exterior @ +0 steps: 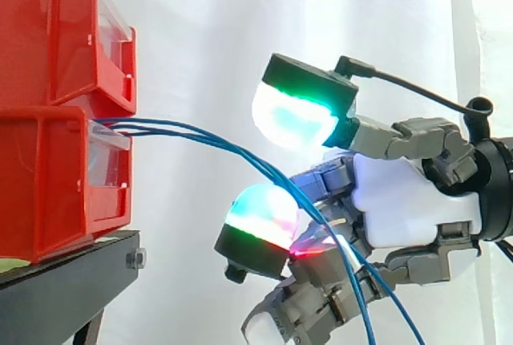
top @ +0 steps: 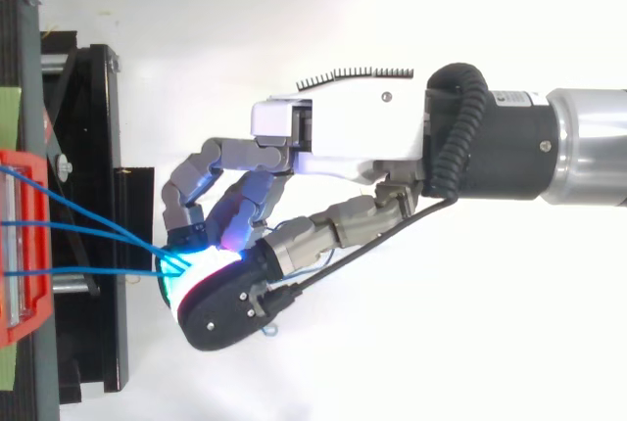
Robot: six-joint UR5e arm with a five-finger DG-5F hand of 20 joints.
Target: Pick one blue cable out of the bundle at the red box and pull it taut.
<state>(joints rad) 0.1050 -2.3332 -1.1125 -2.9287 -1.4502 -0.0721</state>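
**Stand and backdrop**

A white pleated fabric curtain [exterior: 200,40] hangs behind the work. A black metal stand [exterior: 64,285] sits in the side view's lower left corner, with a silver hex bolt [exterior: 135,259] at its right end. From above, a flat green strip [top: 8,117] lies along the stand's left edge, and a small silver screw [top: 65,165] sits further in.

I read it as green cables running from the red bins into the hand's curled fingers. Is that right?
Not quite: the cables are blue, not green. The side view shows them running from the red bins into the curled fingers of the hand.
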